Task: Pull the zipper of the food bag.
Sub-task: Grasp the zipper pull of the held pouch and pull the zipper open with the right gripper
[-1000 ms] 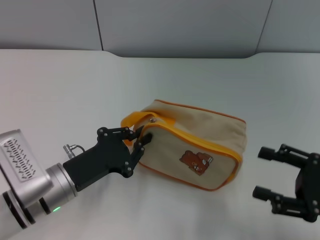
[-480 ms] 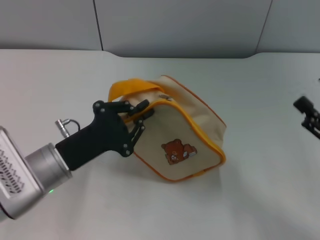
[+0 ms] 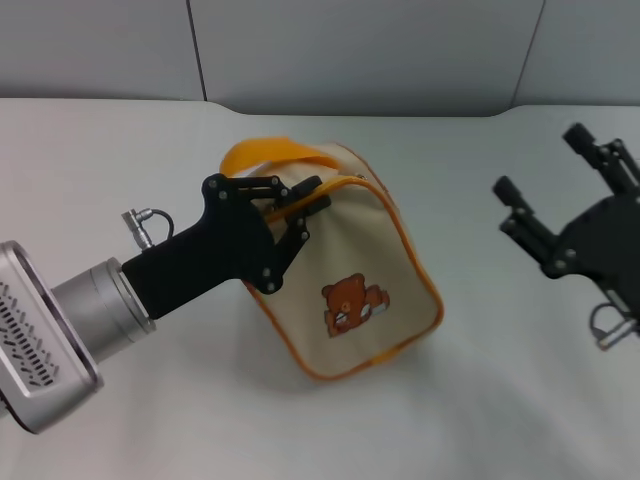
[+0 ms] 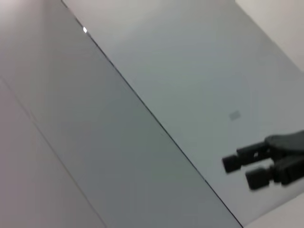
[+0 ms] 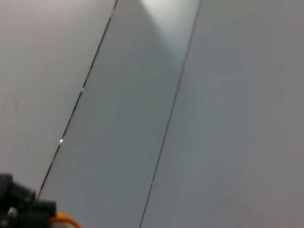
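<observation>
The food bag (image 3: 350, 260) is a beige pouch with a brown bear patch (image 3: 350, 303), tipped up on end at the table's middle. Its orange loop handle (image 3: 270, 152) arches over the top. The zipper (image 3: 403, 235) shows as an orange strip round the rim; its silver pull tab shows just right of my left gripper's fingers. My left gripper (image 3: 300, 208) is shut on the bag's upper end by the rim and holds that end raised. My right gripper (image 3: 542, 162) is open and empty, in the air to the right of the bag, apart from it. It also shows in the left wrist view (image 4: 244, 171).
The white table (image 3: 120, 160) runs back to grey wall panels (image 3: 350, 50). The right wrist view shows the wall, with part of the left gripper (image 5: 19, 209) and a bit of the orange handle (image 5: 64, 221) in one corner.
My left gripper has lifted and turned the bag's end, so the bag stands steeper. My right gripper has moved from the front right up to the right of the bag.
</observation>
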Available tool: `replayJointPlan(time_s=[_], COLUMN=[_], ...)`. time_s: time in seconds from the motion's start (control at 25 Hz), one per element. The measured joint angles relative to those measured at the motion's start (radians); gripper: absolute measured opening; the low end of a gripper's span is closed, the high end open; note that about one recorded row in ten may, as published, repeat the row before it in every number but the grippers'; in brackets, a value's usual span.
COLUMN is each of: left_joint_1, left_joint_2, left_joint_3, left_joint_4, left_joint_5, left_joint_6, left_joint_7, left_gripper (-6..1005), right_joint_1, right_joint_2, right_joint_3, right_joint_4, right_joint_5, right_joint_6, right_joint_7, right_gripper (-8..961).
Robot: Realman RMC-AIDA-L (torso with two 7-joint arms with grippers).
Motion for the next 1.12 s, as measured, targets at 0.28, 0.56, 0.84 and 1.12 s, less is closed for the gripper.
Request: replayJointPlan(time_s=[0.28, 0.56, 0.84, 1.12], left_joint_1=[-0.011, -0.017, -0.015, -0.017], left_joint_2=[-0.001, -0.002, -0.001, -0.003], left_joint_3=[0.001, 0.001, 0.001, 0.003], left_joint_4=[0.004, 0.004, 0.001, -0.005], left_joint_5=[0.000, 0.000, 0.000, 0.000], left_joint_6=[-0.004, -0.012, -0.017, -0.025], left_joint_7=[-0.003, -0.005, -0.006, -0.006], left_gripper=[82, 49, 35, 36], right_joint_1=[0.073, 0.099, 0.083, 0.109], right_joint_2=[0.001, 0.001, 0.001, 0.001], right_joint_3=[0.001, -0.015, -0.016, -0.012], right_joint_4=[0.038, 0.040, 0.047, 0.075], right_joint_5=[0.000, -0.032, -0.117, -0.122], right_joint_6=[0.132, 0.176, 0.179, 0.205], right_joint_7=[-0.075, -0.088, -0.165, -0.192], right_gripper=[781, 781, 780, 781])
